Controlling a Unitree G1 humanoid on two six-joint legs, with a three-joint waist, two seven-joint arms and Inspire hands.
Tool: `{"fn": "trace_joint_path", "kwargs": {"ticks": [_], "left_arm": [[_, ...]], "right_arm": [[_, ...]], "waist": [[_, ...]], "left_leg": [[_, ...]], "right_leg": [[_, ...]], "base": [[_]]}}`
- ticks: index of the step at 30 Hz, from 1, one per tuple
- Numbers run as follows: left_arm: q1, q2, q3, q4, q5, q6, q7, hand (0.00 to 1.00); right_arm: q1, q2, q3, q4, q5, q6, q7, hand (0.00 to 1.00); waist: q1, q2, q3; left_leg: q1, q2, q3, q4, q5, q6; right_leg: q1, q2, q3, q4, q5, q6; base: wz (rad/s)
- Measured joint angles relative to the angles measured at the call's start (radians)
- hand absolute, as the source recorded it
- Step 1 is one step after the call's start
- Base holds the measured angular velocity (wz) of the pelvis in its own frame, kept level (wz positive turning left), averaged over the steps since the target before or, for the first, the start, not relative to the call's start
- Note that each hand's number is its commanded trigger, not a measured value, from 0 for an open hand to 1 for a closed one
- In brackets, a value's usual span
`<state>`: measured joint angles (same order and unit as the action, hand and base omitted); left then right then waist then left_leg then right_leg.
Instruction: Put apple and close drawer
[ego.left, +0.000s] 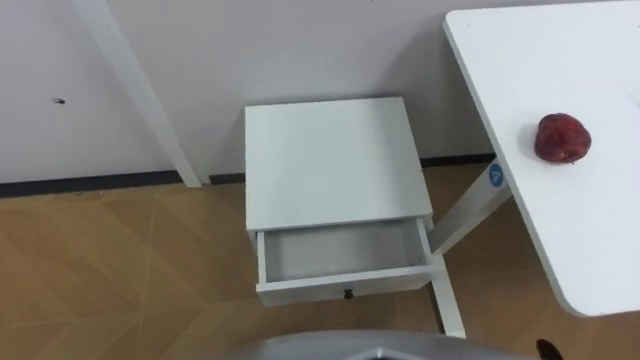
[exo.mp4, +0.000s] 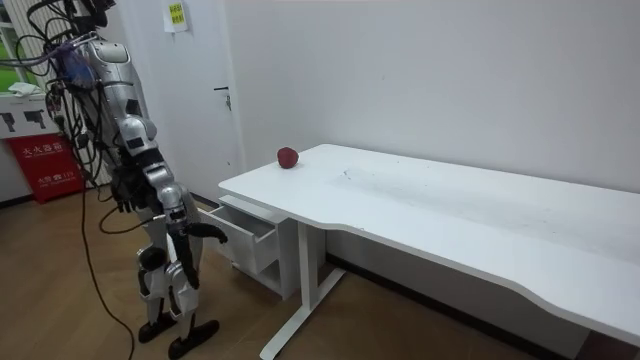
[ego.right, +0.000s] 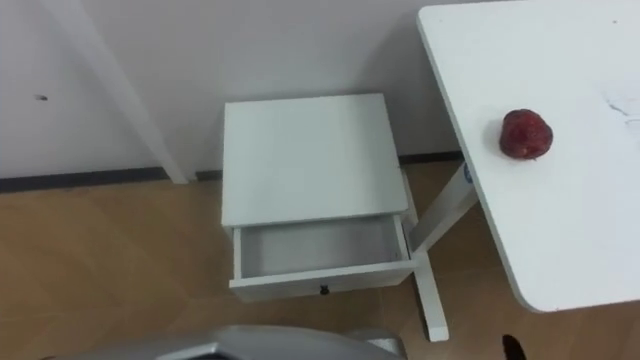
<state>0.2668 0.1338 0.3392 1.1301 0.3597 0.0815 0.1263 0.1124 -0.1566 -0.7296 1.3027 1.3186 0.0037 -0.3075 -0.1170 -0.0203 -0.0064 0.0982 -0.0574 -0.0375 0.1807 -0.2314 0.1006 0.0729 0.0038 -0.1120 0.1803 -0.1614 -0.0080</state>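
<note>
As things stand now: no step of the task is finished; the apple (ego.left: 562, 138) is not in the drawer (ego.left: 340, 283), and the drawer is pulled open.
Already prepared: the drawer of the small white nightstand (ego.left: 330, 165) stands out toward the robot and its inside is bare, so there is room for the fruit.
Left to do: by judgement, three things, namely to take the apple, to lay it in the drawer, and to push the front panel in until it closes.
Apple: it lies alone on the white counter (ego.left: 540, 60), near the end that is closest to the nightstand, a little in from the edge.
Apple against drawer: higher than the drawer and to the robot's right of it; the counter's leg (ego.left: 465, 215) stands just beside the drawer's right side.
Right hand (exo.mp4: 206, 232): in the room view it hangs low before the robot, near the drawer front and below the counter top.
Apple against right hand: well apart and not touching; the apple is up on the counter, farther along toward the wall.
Grasp of right hand: it is fully open.
Robot's place: on the wooden floor (ego.left: 120, 270), before the open drawer, with the counter at its right side.
Next need: probably the right arm must rise and reach over the counter edge.
</note>
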Motion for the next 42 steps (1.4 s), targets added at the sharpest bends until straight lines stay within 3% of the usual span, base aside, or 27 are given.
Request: {"fn": "trace_joint_path", "kwargs": {"ticks": [11,13,19,23,25,31,35,37,42], "left_arm": [[-0.009,0.018,-0.013,-0.013,-0.035,-0.001,-0.001,0.00],[-0.014,0.020,-0.010,-0.013,-0.045,-0.002,-0.002,0.00],[-0.016,0.045,0.002,-0.038,-0.038,-0.025,-0.002,0.00],[0.000,0.046,0.016,-0.084,-0.037,-0.034,-0.002,0.00],[-0.002,0.046,0.016,-0.090,-0.036,-0.045,-0.002,0.00],[-0.004,0.044,0.009,-0.093,-0.036,-0.049,0.000,0.00],[-0.002,0.041,-0.008,-0.092,-0.036,-0.059,-0.001,0.00],[-0.004,0.041,-0.028,-0.105,-0.036,-0.059,-0.001,0.00],[-0.002,0.041,-0.082,-0.116,-0.036,-0.060,-0.001,0.00]], "right_arm": [[-0.040,-0.019,-0.031,-0.173,0.095,-0.041,-0.144,0.00],[-0.057,-0.040,-0.042,-0.187,0.112,-0.058,-0.178,0.00],[-0.057,-0.055,-0.082,-0.328,0.130,-0.111,-0.252,0.00],[-0.061,-0.086,-0.149,-0.386,0.122,-0.131,-0.308,0.00],[-0.063,-0.101,-0.156,-0.444,0.082,-0.163,-0.341,0.00],[-0.068,-0.121,-0.131,-0.646,-0.038,-0.210,-0.402,0.00],[-0.078,-0.121,-0.089,-0.765,-0.176,-0.222,-0.446,0.00],[-0.079,-0.123,-0.021,-0.854,-0.293,-0.224,-0.465,0.00],[-0.095,-0.127,0.094,-0.944,-0.488,-0.222,-0.481,0.00]], "waist": [[-0.013,-0.012,-0.0011],[-0.014,-0.015,-0.0022],[-0.016,-0.028,-0.0021],[-0.019,-0.037,0.0039],[-0.018,-0.040,0.0041],[-0.013,-0.036,0.0043],[-0.009,-0.029,0.0053],[0.012,-0.016,0.0010],[0.022,-0.011,-0.0007]], "left_leg": [[-0.006,-0.001,0.007,0.004,0.000,0.001],[-0.007,-0.001,0.007,0.006,0.000,0.001],[-0.017,0.000,0.009,0.004,0.000,0.001],[-0.019,0.000,0.010,0.003,0.000,0.001],[-0.028,0.000,0.010,0.002,0.000,0.001],[-0.037,0.000,0.013,0.003,0.000,0.001],[-0.039,0.000,0.014,0.003,0.000,0.001],[-0.046,0.004,0.032,0.002,0.000,0.001],[-0.048,0.005,0.038,0.008,0.000,0.000]], "right_leg": [[-0.009,-0.001,0.003,0.007,0.000,0.000],[-0.009,-0.001,0.002,0.008,0.000,0.000],[-0.021,0.000,0.004,0.009,0.000,0.000],[-0.022,0.000,0.004,0.008,0.000,0.000],[-0.033,0.000,0.005,0.010,0.000,0.000],[-0.043,0.001,0.009,0.008,0.000,0.001],[-0.044,0.000,0.006,0.008,0.000,0.001],[-0.061,0.003,0.019,0.015,0.001,0.000],[-0.066,0.004,0.025,0.022,0.001,0.000]], "base": [[0.00],[0.00],[0.00],[0.00],[-0.02],[-0.01],[-0.01],[-0.19],[-0.04]]}}
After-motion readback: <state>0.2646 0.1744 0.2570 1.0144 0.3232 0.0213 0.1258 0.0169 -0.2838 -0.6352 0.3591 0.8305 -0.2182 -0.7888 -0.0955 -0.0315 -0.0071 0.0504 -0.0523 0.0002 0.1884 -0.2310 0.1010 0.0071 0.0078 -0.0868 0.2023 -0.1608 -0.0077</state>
